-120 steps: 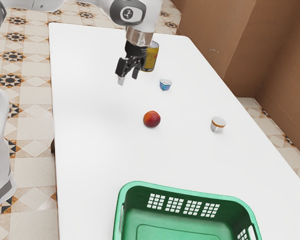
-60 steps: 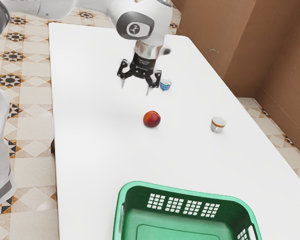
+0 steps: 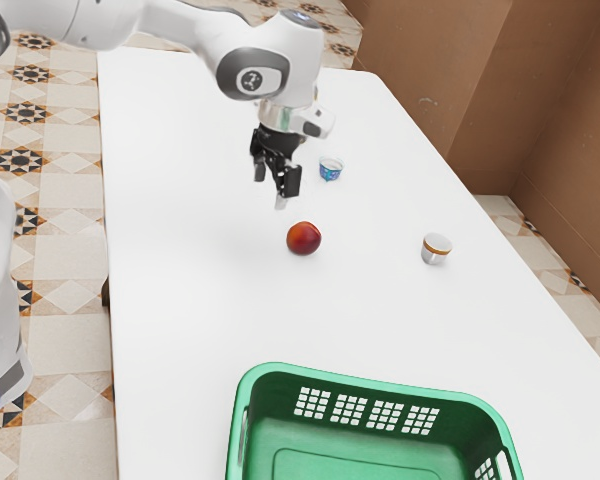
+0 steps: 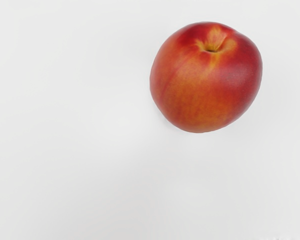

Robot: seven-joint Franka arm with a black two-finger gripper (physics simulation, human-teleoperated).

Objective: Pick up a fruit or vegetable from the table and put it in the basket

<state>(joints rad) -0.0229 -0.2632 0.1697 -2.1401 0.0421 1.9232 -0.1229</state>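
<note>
Above the red peach, and a little toward the exterior view's left of it, the jaws stand apart, with nothing between them

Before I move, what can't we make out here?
- Basket: near end, cut off by the exterior view's lower edge.
- Yellow thing: exterior view, mostly hidden behind the arm.
- Fruit: underside, wrist view, hidden by its own body.
- Blue cup: print too small to read, exterior view.
</note>
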